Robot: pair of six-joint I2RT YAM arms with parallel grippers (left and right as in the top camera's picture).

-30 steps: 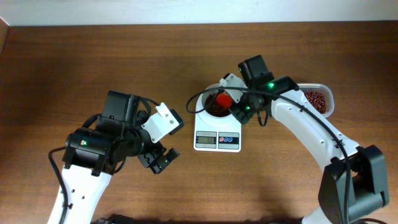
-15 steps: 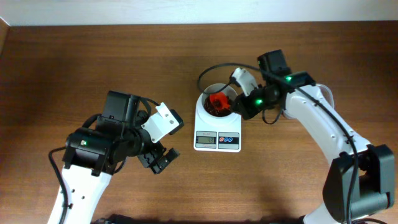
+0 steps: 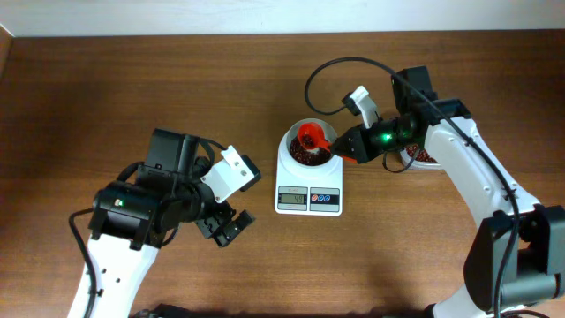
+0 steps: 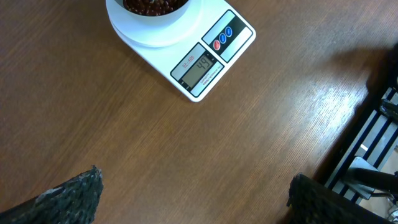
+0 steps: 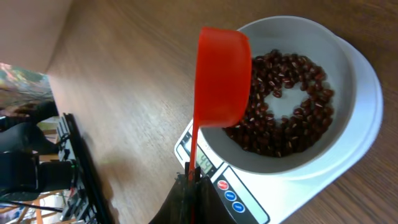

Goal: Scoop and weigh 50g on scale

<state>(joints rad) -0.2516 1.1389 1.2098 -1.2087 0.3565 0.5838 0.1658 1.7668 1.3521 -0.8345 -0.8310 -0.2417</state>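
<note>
**Right claw holding the scoop over the scale; left claw released**

The small white digital kitchen scale, with a grey display and two blue buttons on its front, stands on the brown wooden tabletop. It carries a round white bowl partly filled with red-brown beans. The right claw, just right of the scale, is clenched on the thin handle of a red plastic scoop. The scoop cup is tilted on its side above the middle of the bowl. The left claw is released, jaws spread wide, over bare tabletop left of the scale's front and well apart from it. A white plastic tub of beans lies right of the scale, mostly hidden by the right arm.
</note>
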